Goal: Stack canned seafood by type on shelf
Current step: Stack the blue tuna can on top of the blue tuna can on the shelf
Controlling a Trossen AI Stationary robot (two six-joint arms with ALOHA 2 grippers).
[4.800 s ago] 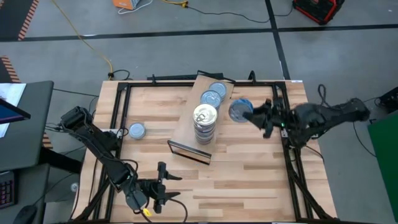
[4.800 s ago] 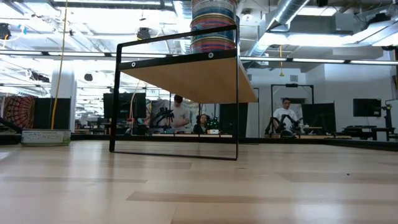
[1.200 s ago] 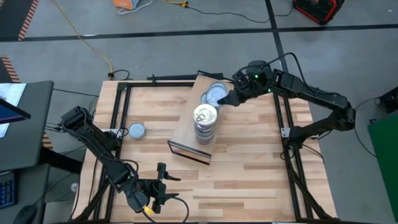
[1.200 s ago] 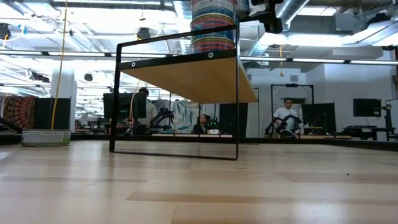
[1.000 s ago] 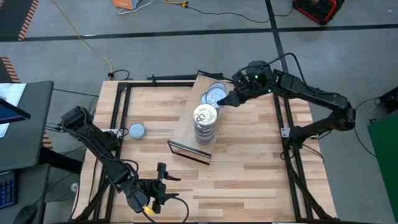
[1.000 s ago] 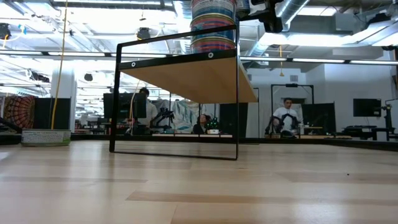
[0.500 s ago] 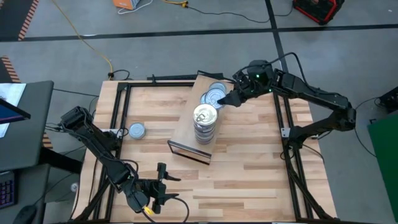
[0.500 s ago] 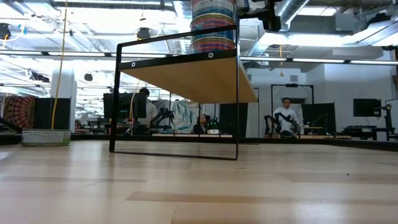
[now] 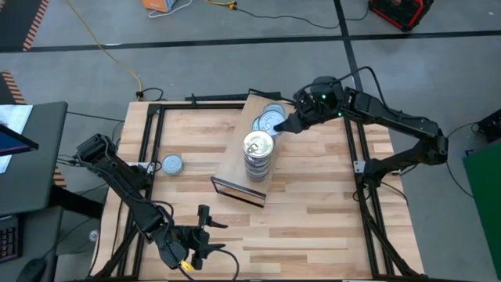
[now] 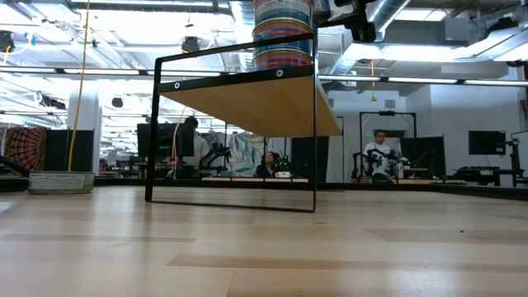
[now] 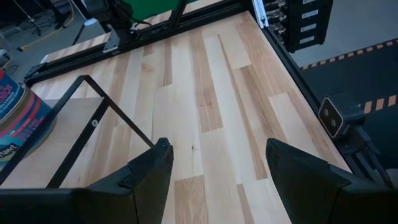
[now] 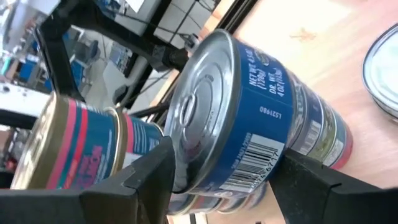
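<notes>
A yellow cable (image 9: 109,53) snakes across the grey floor at eleven o'clock, an orange object (image 9: 160,5) near its top end. A red case (image 9: 401,12) sits at one o'clock. Seated people (image 10: 379,157) show behind the table.

3 can stacks (image 9: 258,153) on the shelf (image 9: 235,168); 1 can (image 9: 171,164) lies left.
</notes>
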